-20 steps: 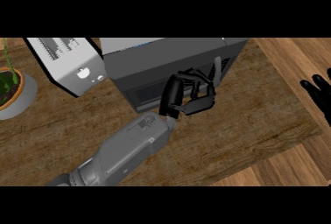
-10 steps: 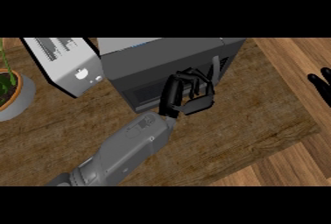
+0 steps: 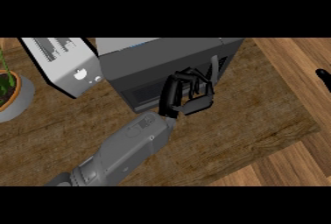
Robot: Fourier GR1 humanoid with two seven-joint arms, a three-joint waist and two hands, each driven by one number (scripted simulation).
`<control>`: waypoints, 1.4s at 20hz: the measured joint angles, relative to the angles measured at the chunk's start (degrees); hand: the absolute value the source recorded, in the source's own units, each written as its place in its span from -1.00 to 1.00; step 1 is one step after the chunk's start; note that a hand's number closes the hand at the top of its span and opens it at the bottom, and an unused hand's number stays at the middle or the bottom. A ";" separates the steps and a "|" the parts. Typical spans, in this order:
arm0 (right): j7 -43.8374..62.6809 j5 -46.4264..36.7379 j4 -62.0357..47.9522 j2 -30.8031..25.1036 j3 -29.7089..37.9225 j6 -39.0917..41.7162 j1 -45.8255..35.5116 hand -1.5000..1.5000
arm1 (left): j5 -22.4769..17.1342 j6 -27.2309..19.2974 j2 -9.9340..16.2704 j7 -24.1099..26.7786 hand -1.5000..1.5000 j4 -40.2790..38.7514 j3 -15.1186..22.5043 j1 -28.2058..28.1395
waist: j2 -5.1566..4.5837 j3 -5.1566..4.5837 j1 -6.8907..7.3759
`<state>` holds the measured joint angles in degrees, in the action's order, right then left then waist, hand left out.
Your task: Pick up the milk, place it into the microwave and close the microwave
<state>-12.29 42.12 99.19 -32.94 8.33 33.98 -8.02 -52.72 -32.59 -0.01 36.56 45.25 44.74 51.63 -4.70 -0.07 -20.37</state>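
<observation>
The left hand (image 3: 187, 94) is seen curled, empty, against the front of the microwave (image 3: 161, 65), at twelve o'clock on the surface (image 3: 258, 127). No milk is visible, presumably shut inside. The door should be pressed flush. The right hand (image 3: 323, 78) is barely visible at three o'clock; its state cannot be told.
</observation>
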 measured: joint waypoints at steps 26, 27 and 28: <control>4.50 8.50 0.31 -4.62 -0.40 4.06 -2.03 -1.00 | -5.01 0.29 -0.01 5.97 1.00 -1.91 2.18 1.14 | -0.26 0.16 -0.29; 4.63 8.81 0.20 -4.77 -0.40 4.20 -2.08 -1.00 | -5.15 0.23 0.02 6.23 1.00 -1.91 2.28 1.16 | -0.30 0.17 -0.33; 4.78 9.16 0.19 -4.95 -0.39 4.29 -2.17 -1.00 | -5.28 0.22 0.04 6.43 1.00 -1.99 2.38 1.20 | -0.30 0.17 -0.36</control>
<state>-7.51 51.28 99.37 -37.88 7.94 38.27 -10.19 -58.01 -32.37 0.03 42.99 43.26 47.12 52.83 -5.00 0.10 -20.73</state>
